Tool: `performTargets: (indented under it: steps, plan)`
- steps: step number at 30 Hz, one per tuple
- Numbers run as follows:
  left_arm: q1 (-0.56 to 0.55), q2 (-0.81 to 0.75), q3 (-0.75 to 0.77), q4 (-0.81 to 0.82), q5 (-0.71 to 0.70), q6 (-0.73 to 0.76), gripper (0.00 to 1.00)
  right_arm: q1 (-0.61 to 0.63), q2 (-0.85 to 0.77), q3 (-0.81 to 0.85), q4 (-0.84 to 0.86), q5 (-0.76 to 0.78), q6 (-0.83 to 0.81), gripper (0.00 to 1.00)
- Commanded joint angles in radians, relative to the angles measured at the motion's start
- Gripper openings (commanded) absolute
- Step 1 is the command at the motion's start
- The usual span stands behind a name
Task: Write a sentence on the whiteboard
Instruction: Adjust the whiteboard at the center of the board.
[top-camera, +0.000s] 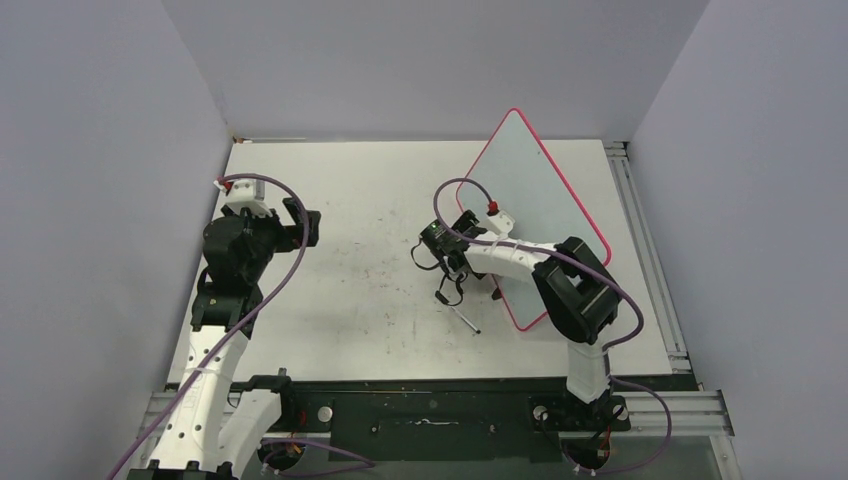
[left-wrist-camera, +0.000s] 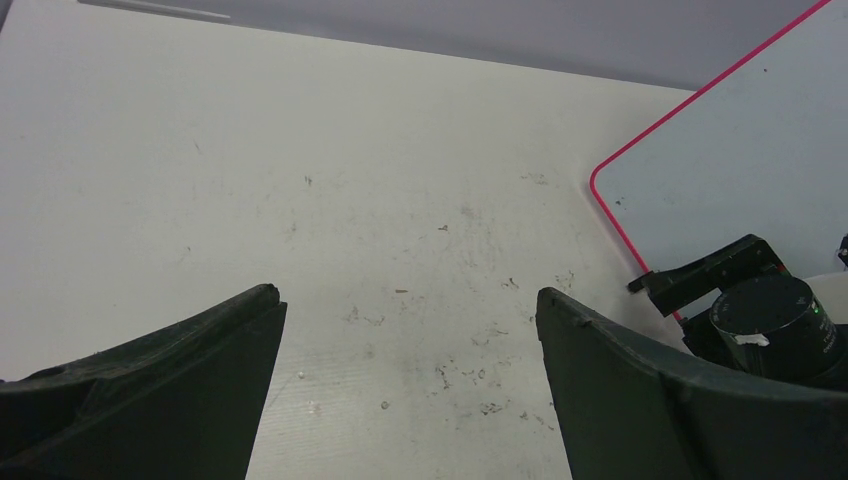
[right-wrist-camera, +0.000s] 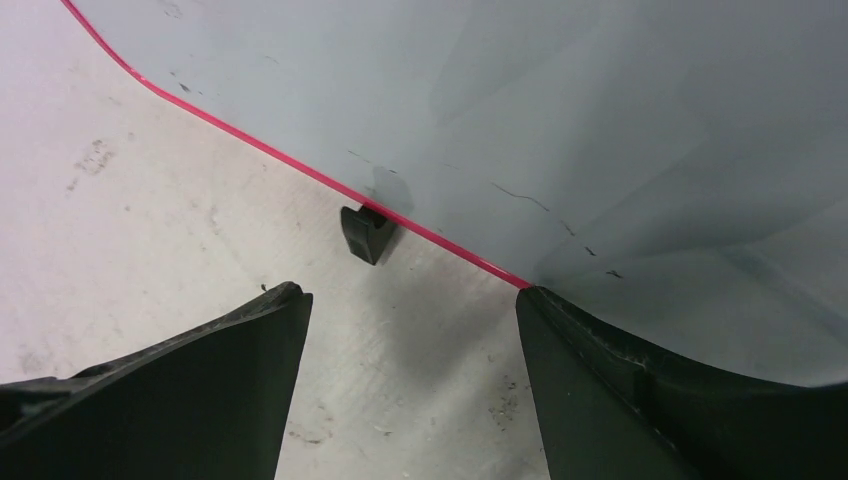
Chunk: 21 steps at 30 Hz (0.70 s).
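Right claw (right-wrist-camera: 408, 292), jaws apart, empty, faces board (right-wrist-camera: 600, 120) rim; pen (top-camera: 465, 319) lies slantwise just beside it, baseward.

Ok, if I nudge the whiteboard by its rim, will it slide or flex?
The whiteboard looks like a stiff, thin panel, so it should shift as one piece. It sits on a small black foot on the table, so a push probably slides or pivots it. Its glossy face likely gives little grip.
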<state>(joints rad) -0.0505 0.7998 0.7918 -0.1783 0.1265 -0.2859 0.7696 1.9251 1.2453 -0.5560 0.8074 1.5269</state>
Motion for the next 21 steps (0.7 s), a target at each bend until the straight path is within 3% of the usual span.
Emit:
performTargets:
  steps: [1,12,21]
  plan:
    - [0.005,0.002,0.019,0.05,0.035,-0.013,0.96,0.004,0.033,0.073,-0.031,0.06,0.104,0.76]
    - [0.005,0.013,0.018,0.057,0.05,-0.018,0.96,0.01,0.139,0.174,-0.207,0.153,0.308,0.72]
    - [0.005,0.013,0.017,0.061,0.059,-0.021,0.96,-0.008,0.218,0.249,-0.248,0.165,0.341,0.7]
